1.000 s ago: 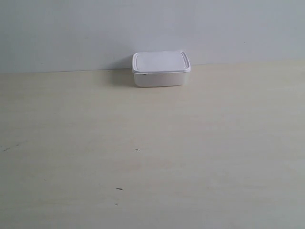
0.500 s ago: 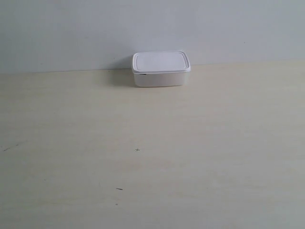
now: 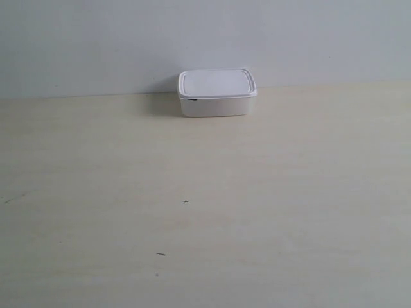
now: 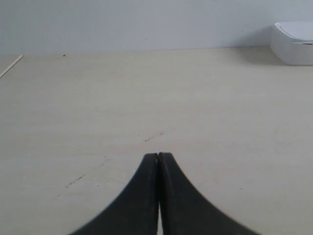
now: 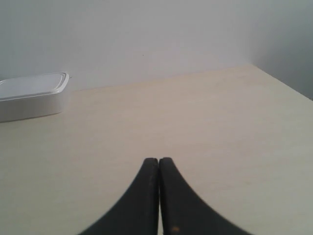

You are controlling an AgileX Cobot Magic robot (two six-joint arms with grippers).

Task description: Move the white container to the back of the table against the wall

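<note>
The container (image 3: 217, 93) is sitting at the back of the worktop (image 3: 270, 192), its rear side lying against, or just in front of, the wall (image 3: 128, 38). It is standing level and square to the wall, with its lid (image 3: 216, 83) sitting flat on top. It is casting a faint shadow on the worktop and wall beside it.

The left fingers (image 4: 143, 196) are pressing together, tips meeting with no gap showing, and are gripping nothing. They are pointing almost level across the worktop towards the wall. The container is lying well ahead of them and off to one side, far from their tips.

The right fingers (image 5: 143, 196) are closing on each other in the same way, empty, tip against tip. They too are reaching out nearly level over bare worktop and facing the wall. From this arm the container is lying well ahead and off to the side, clear of any contact.

A few small dark specks (image 3: 185, 201) are dotting the near half of the worktop.
</note>
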